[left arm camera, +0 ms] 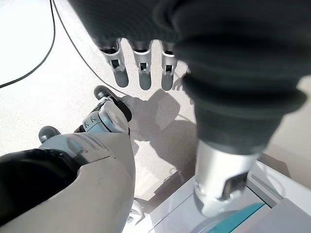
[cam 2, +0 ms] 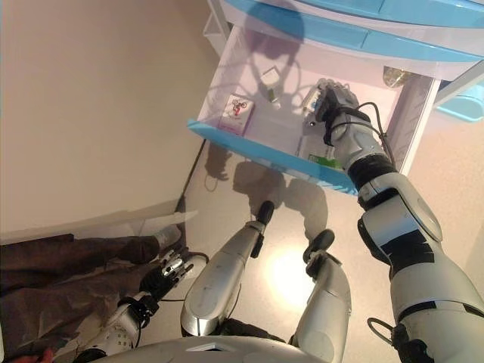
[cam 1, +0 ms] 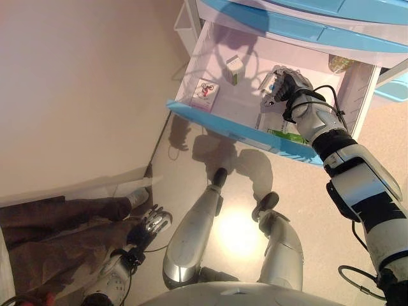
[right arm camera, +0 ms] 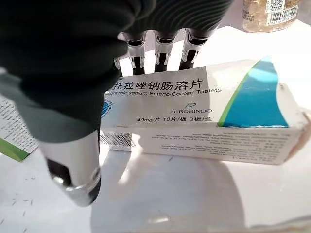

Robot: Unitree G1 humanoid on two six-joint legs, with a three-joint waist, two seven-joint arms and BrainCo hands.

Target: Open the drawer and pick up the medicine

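— So where is the right hand?

— Its arm reaches forward from the right side and down into the open drawer, the dark ribbed wrist bent over the blue front edge, and the hand sits near the drawer's right end.

— And the medicine?

— A white box with a blue and green band, the medicine box, lies flat on the drawer floor right under that hand. In the right wrist view the fingers rest along the box's far long edge and the thumb hangs before its near edge. They stand either side of the box, only slightly bent, not closed on it.

— Anything else in the drawer?

— A small flat pack near the left front corner, a small upright box toward the back, a green-edged box against the front edge, and a bottle at the back right corner.

— The left hand?

— Low by the robot's side over the floor, fingers straight and relaxed, holding nothing. A person's leg shows beside it.
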